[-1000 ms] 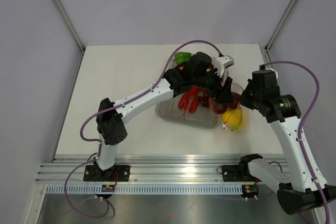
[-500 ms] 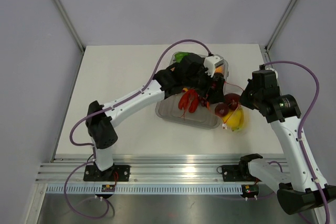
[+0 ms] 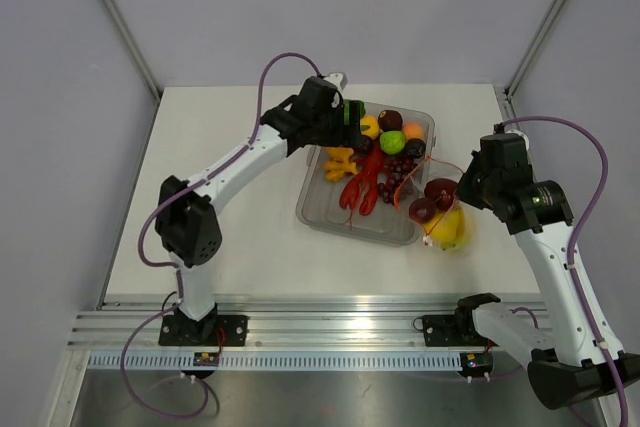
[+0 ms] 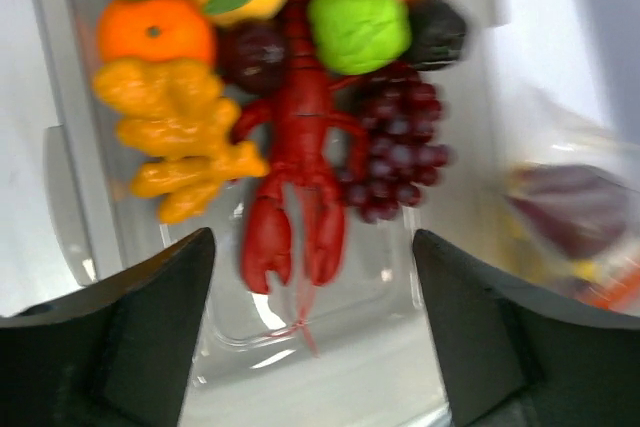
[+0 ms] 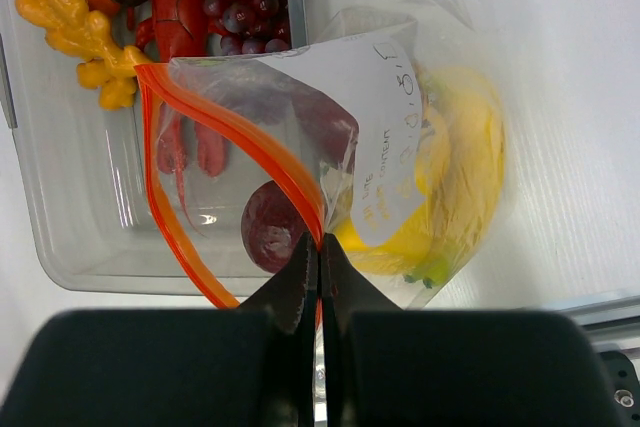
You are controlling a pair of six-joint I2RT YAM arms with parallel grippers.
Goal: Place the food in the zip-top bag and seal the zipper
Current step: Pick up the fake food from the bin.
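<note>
The clear zip-top bag [image 3: 446, 215] lies right of the tray with its mouth open, its orange-red zipper [image 5: 230, 137] bowed into a loop. Inside are yellow bananas [image 5: 455, 177] and dark red fruits [image 5: 272, 227]. My right gripper [image 5: 318, 247] is shut on the zipper edge at the mouth's right side; it also shows in the top view [image 3: 463, 187]. My left gripper [image 4: 310, 277] is open and empty, hovering over the tray above the red lobster [image 4: 300, 177], purple grapes [image 4: 395, 152], an orange [image 4: 155, 29] and a green fruit [image 4: 358, 22].
The rigid clear tray [image 3: 335, 219] stands mid-table, holding the remaining food, including a yellow knobbly piece [image 4: 170, 132]. The bag's mouth overlaps the tray's right rim. The table's right edge and a frame post [image 3: 508, 97] are near the right arm.
My left gripper has pulled back from the bag's mouth, leftward and farther away, to the tray's far-left end. Two dark red fruits now show uncovered in the bag. The right arm has not moved.
</note>
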